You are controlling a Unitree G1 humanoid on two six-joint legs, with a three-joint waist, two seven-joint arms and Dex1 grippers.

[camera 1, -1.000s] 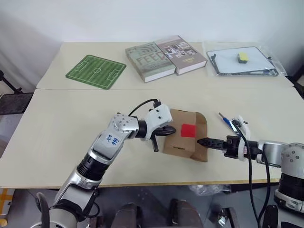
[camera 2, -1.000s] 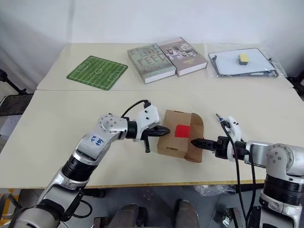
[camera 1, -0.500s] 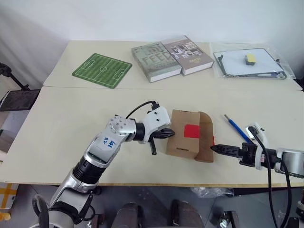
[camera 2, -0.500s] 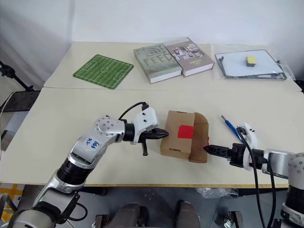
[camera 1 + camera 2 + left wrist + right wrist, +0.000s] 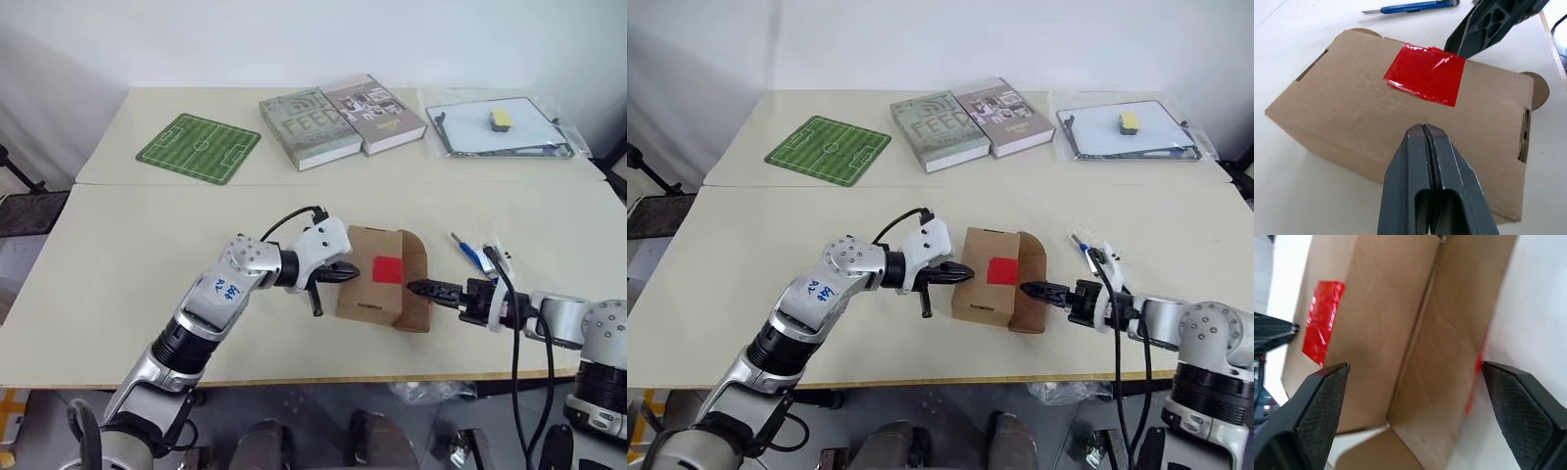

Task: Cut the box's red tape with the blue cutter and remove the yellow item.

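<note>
While closed left gripper braces brown cardboard box, spread right gripper nears flap; blue cutter lies aside; next: open flaps, find yellow item.

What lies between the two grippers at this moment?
The box with its red tape sits between the shut left gripper and the open right gripper, as the left eye view shows.

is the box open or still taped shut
Partly open: the box has a flap swung out on the right gripper's side, and the red tape on top is cut.
</note>
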